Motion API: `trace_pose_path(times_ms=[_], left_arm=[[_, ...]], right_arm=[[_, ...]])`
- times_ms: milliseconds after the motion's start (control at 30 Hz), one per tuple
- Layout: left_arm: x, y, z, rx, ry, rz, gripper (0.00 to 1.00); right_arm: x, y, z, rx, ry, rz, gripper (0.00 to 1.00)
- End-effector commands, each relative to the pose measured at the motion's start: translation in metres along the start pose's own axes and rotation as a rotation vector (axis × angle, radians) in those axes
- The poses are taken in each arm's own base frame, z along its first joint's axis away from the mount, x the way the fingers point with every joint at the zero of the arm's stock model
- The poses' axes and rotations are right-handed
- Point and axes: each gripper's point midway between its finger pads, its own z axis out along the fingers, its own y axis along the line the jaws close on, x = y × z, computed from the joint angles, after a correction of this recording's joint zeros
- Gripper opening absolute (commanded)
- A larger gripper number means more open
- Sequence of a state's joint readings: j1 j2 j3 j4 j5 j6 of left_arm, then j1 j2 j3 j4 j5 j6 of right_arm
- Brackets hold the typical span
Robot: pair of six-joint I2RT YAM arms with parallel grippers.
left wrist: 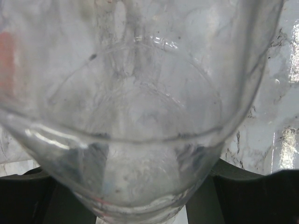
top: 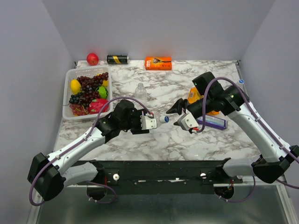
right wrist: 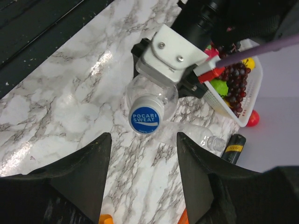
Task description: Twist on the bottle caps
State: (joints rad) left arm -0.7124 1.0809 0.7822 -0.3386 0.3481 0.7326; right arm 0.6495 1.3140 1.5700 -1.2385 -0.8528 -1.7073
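Note:
A clear bottle [left wrist: 140,116] lies sideways in my left gripper [top: 154,121], which is shut on its body; the bottle fills the left wrist view and partly hides the fingers. A blue bottle cap [top: 164,119] marked Pocari Sweat [right wrist: 144,117] sits on its neck, facing my right gripper [top: 177,115]. In the right wrist view that gripper [right wrist: 142,140] is open, its fingertips a short way in front of the cap with nothing between them. A second bottle [top: 140,91] stands uncapped behind. Another small blue cap [top: 241,81] lies at the table's right edge.
A white basket [top: 67,79] of fruit stands at the back left. Along the back wall are a red apple [top: 92,59], a black-and-gold can [top: 117,59] and an orange box [top: 158,62]. An orange packet [top: 193,95] and a purple box [top: 213,122] lie under the right arm.

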Motion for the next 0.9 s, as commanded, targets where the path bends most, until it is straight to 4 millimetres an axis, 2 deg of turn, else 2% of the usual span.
trace_pose_path(times_ms=[0, 167, 467, 700, 733, 800, 833, 867], left_arm=[[-0.019, 0.010, -0.003, -0.017, -0.064, 0.003, 0.00], [-0.021, 0.011, -0.001, -0.016, -0.068, -0.002, 0.00], [-0.024, 0.013, 0.001, -0.006, -0.074, 0.015, 0.00], [-0.024, 0.014, 0.004, -0.007, -0.077, 0.001, 0.00], [-0.024, 0.014, 0.003, -0.013, -0.075, -0.012, 0.00], [-0.026, 0.021, 0.003, -0.053, -0.084, -0.033, 0.00], [-0.022, 0.031, 0.001, -0.122, -0.061, -0.093, 0.00], [-0.028, 0.045, 0.001, -0.198, -0.095, -0.130, 0.00]], right_arm=[[-0.003, 0.012, 0.005, -0.042, -0.002, -0.104, 0.66], [-0.004, -0.006, 0.012, 0.010, -0.018, -0.076, 0.64], [-0.004, -0.008, 0.024, -0.018, -0.051, -0.084, 0.55], [-0.002, -0.010, 0.026, -0.029, -0.055, -0.057, 0.32], [-0.001, -0.012, 0.026, -0.017, -0.053, -0.023, 0.26], [0.001, -0.020, 0.028, 0.020, -0.054, 0.069, 0.20], [0.004, -0.036, 0.029, 0.086, -0.049, 0.184, 0.16], [0.016, -0.043, 0.030, 0.126, -0.007, 0.264, 0.15]])
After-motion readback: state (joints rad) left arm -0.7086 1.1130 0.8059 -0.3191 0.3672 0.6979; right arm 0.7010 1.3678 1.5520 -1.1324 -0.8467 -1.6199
